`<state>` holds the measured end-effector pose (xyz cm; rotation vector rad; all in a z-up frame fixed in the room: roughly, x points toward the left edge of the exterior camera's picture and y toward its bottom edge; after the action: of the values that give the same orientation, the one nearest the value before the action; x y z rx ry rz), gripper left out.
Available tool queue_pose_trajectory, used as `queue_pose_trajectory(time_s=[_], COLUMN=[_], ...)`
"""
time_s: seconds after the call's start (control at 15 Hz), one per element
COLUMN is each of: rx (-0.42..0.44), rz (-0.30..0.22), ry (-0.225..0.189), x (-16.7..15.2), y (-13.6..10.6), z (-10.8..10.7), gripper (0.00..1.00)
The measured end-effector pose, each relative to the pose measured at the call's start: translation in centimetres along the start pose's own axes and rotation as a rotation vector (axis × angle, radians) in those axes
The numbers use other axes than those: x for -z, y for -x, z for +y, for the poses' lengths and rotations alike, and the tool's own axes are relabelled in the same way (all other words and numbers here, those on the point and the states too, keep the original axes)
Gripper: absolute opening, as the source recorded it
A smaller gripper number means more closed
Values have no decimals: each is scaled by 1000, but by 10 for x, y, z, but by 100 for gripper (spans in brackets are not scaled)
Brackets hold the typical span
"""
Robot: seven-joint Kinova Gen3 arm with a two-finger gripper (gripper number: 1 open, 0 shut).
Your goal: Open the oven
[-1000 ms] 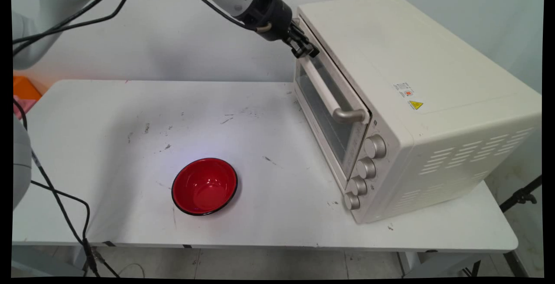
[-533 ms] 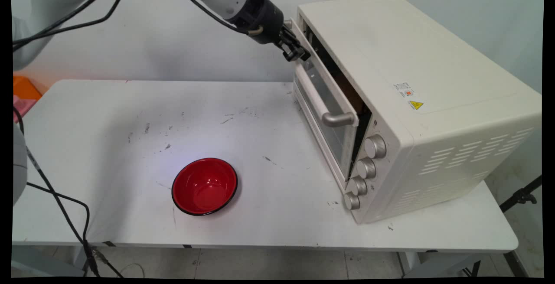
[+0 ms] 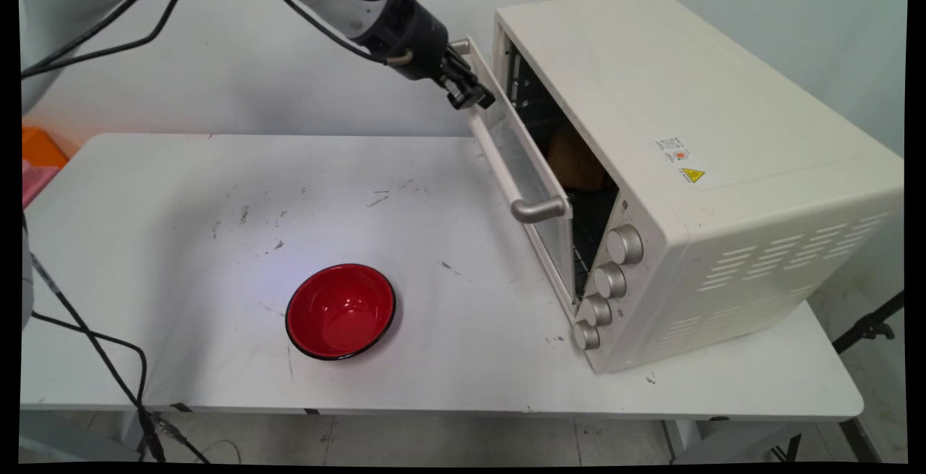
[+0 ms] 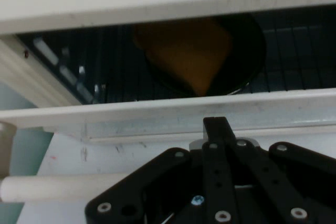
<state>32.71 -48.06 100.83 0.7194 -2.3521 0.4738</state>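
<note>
Claw point(image 3: 470, 96) hooking far top edge of oven door point(image 3: 522, 170), fingers look pressed together; pulling along hinge arc avoids slipping, bread point(image 4: 186, 56) sitting inside.

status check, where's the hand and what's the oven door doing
Hand at top edge of oven door. Door part open; brown item on dark plate inside oven. Red bowl on table, apart.

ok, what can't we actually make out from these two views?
- Gripper fingers: in the main view they blend into the oven door edge; in the hand view the door rim covers the tips. Open or shut is unclear.
- Brown item on a dark plate in the oven: blurred in the hand view, mostly hidden by the door in the main view.
- Knob markings: too small.
</note>
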Motion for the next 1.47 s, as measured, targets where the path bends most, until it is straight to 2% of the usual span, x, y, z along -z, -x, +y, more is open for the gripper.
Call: queue_pose_trajectory(time_s=[0.67,1.2,1.47], rx=[35,74,74], rz=[0,-7,-3], ry=[7,1,11], x=[6,-2,-9], y=[60,110,134], z=[-5,-14,-17], gripper=[0,0,0])
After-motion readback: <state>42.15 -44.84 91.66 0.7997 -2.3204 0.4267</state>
